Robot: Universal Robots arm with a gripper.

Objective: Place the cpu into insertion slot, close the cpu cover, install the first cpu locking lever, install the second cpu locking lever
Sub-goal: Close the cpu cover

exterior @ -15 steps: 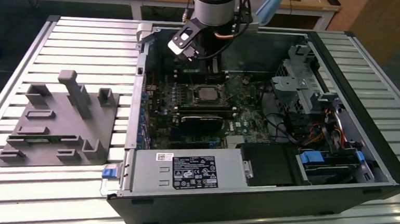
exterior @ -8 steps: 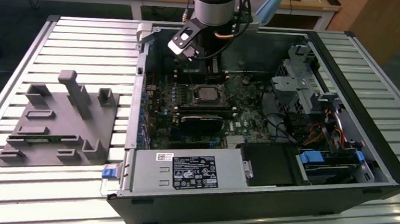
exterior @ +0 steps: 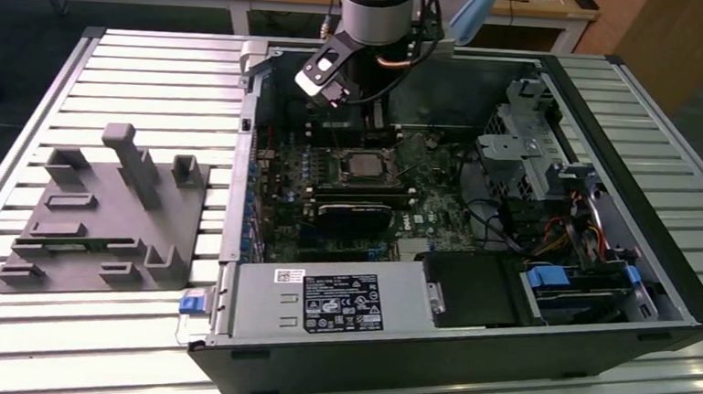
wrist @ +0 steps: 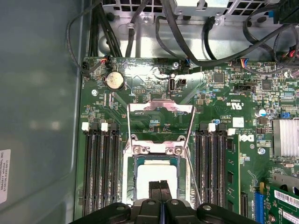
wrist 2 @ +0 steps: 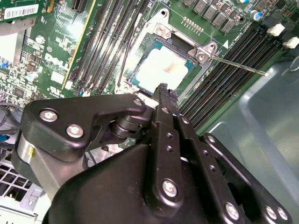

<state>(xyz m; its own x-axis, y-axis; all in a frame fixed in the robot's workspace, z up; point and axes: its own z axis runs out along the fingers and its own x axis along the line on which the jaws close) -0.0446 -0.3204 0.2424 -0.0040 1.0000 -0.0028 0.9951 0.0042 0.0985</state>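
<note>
The cpu [wrist: 156,176] lies in the insertion slot [wrist: 132,161], its pale metal top showing; it also appears in the second wrist view, cpu [wrist 2: 161,70]. The cpu cover [wrist: 161,108] is swung open past its hinge, away from the chip. A thin locking lever [wrist: 190,173] runs along one side of the socket and sticks out free as a rod [wrist 2: 238,65]. My gripper [wrist: 160,187] hovers just over the near edge of the chip, fingers together and holding nothing. From outside, the arm [exterior: 381,16] hangs over the socket [exterior: 364,164].
Long black memory slots [wrist: 99,172] flank the socket on both sides. Cables [wrist: 187,42] loop along the case wall beyond the board. A black card [exterior: 353,217] and drive cage [exterior: 519,152] crowd the open case. A grey fixture block [exterior: 106,219] sits on the slatted table.
</note>
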